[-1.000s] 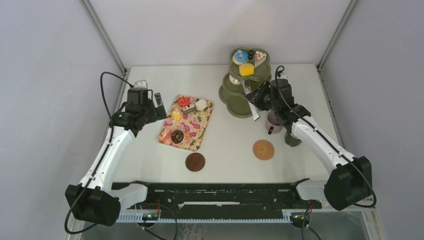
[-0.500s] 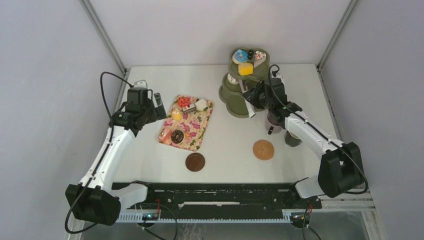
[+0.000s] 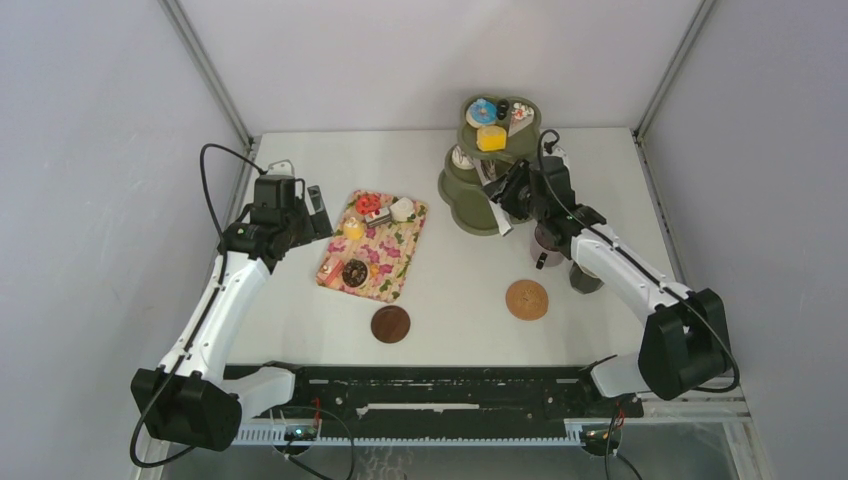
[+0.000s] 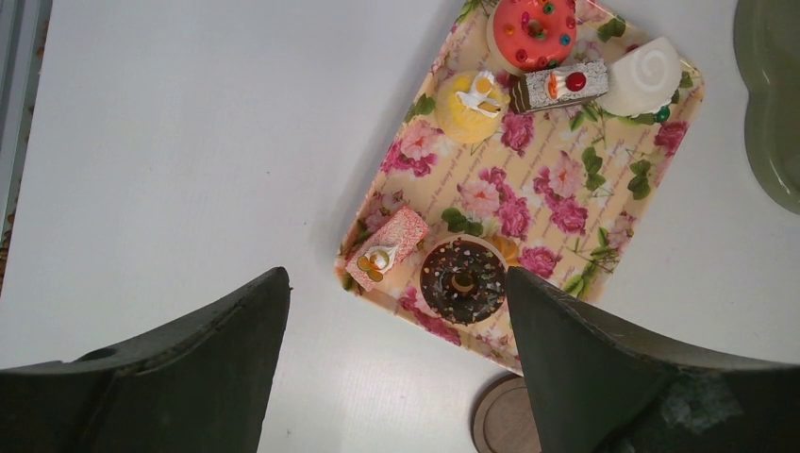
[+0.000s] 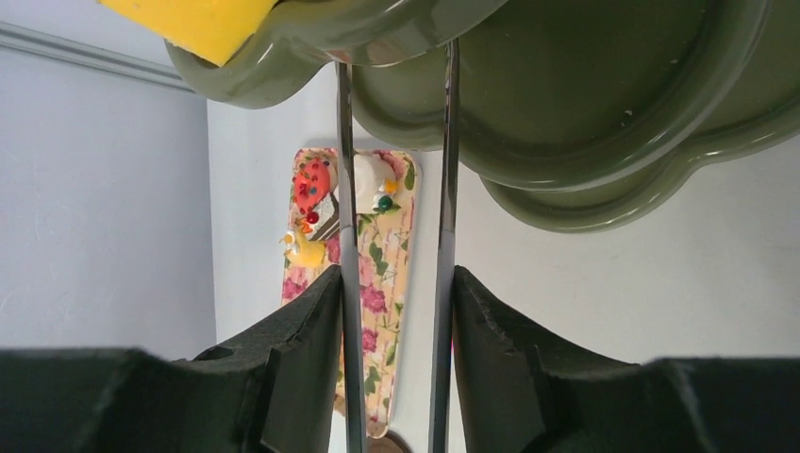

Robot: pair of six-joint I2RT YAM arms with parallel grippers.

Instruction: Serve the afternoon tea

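The left end effector (image 4: 396, 279) hangs released to the left of the tray (image 4: 566, 203), its two fingers (image 4: 198, 363) wide apart and touching nothing. In the left wrist view, a red donut (image 4: 533, 21), a dark slice (image 4: 561, 85) with a cherry, a white swirl (image 4: 646, 77) and a yellow pastry (image 4: 469, 94) lie close together at the upper end of the tray. A pink slice (image 4: 387, 250) and a brown donut (image 4: 462, 280) lie just beside each other at its lower end. In the top view the tray sits left of centre on the worktop (image 3: 450, 265), and the green stand (image 3: 460, 195) is right of centre, in the upper part of the frame. The top tier of the stand carries a blue donut (image 3: 481, 111), a yellow cube (image 3: 491, 138) and a white slice (image 3: 520, 112). The right end effector (image 3: 503, 190) is clenched on the tongs (image 5: 345, 189). In the right wrist view its fingers (image 5: 302, 377) press the two arms of the tongs from outside; the arms are apart, and their tips are hidden by a tier of the stand. The mauve mug (image 3: 545, 245) stands on the worktop just below this end effector in the frame, partly hidden by the arm. The green mug (image 3: 585, 281) is to the lower right of it, also partly covered. A dark coaster (image 3: 390, 323) and a light coaster (image 3: 526, 299) lie in the lower middle, well apart.
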